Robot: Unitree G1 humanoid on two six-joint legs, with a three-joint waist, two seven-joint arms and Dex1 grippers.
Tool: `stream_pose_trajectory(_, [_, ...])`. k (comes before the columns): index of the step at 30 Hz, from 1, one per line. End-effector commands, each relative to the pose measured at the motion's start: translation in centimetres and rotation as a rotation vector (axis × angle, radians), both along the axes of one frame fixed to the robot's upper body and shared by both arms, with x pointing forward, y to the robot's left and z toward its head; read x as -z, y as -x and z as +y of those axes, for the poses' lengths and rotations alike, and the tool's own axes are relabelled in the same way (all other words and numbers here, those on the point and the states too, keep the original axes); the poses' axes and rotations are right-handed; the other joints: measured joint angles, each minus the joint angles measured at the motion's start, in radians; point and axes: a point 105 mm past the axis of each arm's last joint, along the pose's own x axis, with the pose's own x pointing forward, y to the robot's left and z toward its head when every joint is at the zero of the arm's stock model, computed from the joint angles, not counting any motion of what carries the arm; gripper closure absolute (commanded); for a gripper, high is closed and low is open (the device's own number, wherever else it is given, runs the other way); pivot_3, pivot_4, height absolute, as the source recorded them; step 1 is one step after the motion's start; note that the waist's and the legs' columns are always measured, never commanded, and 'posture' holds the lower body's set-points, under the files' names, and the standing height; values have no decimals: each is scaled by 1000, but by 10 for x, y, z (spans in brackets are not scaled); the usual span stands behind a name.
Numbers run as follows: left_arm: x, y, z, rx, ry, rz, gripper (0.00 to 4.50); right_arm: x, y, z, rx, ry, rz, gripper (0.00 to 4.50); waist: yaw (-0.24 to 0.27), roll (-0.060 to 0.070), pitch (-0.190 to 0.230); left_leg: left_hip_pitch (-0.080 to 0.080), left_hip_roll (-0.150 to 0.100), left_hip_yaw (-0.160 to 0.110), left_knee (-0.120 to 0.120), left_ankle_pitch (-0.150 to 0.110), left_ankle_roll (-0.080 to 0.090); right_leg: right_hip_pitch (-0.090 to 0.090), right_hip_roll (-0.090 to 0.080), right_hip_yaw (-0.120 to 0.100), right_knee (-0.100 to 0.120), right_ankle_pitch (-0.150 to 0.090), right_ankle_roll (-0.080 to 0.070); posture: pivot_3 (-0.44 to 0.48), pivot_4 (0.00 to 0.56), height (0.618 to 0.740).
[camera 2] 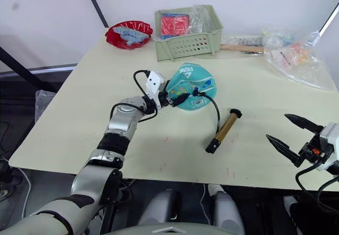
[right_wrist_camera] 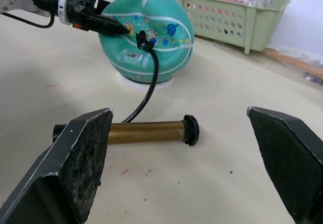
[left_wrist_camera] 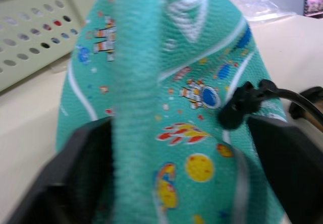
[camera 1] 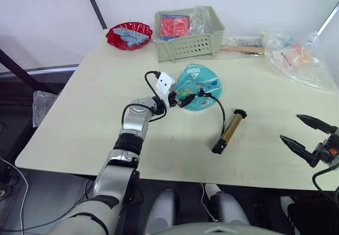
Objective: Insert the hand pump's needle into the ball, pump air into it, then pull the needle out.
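the left gripper (camera 1: 186,98) is opening around a fold of the teal ball (camera 1: 204,81) at frame centre, apparently. the needle (right_wrist_camera: 142,41) is sitting in the ball, the hand pump (camera 1: 229,131) lying below-right. the right gripper (camera 2: 291,135) is hanging released at the right edge.

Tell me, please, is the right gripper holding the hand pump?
No, the right gripper hangs open and empty, with the hand pump lying on the table.

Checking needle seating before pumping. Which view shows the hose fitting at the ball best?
Right wrist view: the black fitting sits against the ball in profile, hose trailing down to the hand pump. The left wrist view shows it close but blurred. Both eye views show it small, beside the left tool. The needle's pin itself can't be made out.
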Motion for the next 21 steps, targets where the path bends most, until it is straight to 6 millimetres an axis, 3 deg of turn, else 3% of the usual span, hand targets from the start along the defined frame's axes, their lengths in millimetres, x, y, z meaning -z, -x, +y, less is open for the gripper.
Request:
stream_pose_trajectory(1, [3, 4, 5, 0, -10, 27, 101, -5, 4, 0, -15, -3, -38, 0, 0, -1, 2, 0, 0, 1, 0, -1, 1, 0, 0, 1, 0, 0, 1, 0, 150, 738])
stream_pose_trajectory(7, [-16, 11, 15, 28, -20, -19, 101, -2, 6, 3, -27, -22, -41, 0, -2, -5, 5, -1, 0, 19, 1, -5, 8, -10, 0, 22, 1, 2, 3, 0, 150, 738])
stream_pose_trajectory(14, [-49, 29, 31, 116, 74, -101, 101, 3, 6, 4, -30, -34, -62, 0, -3, -10, 9, -1, -9, 20, 2, -9, 9, -21, 1, 47, 1, 6, 11, 0, 150, 738])
stream_pose_trajectory(21, [-46, 54, 58, 131, 82, -85, 101, 10, 8, 4, -32, -35, -56, 0, -4, -11, 10, 0, -13, 24, 4, -15, 16, -26, 2, 65, 1, 10, 17, 0, 150, 738])
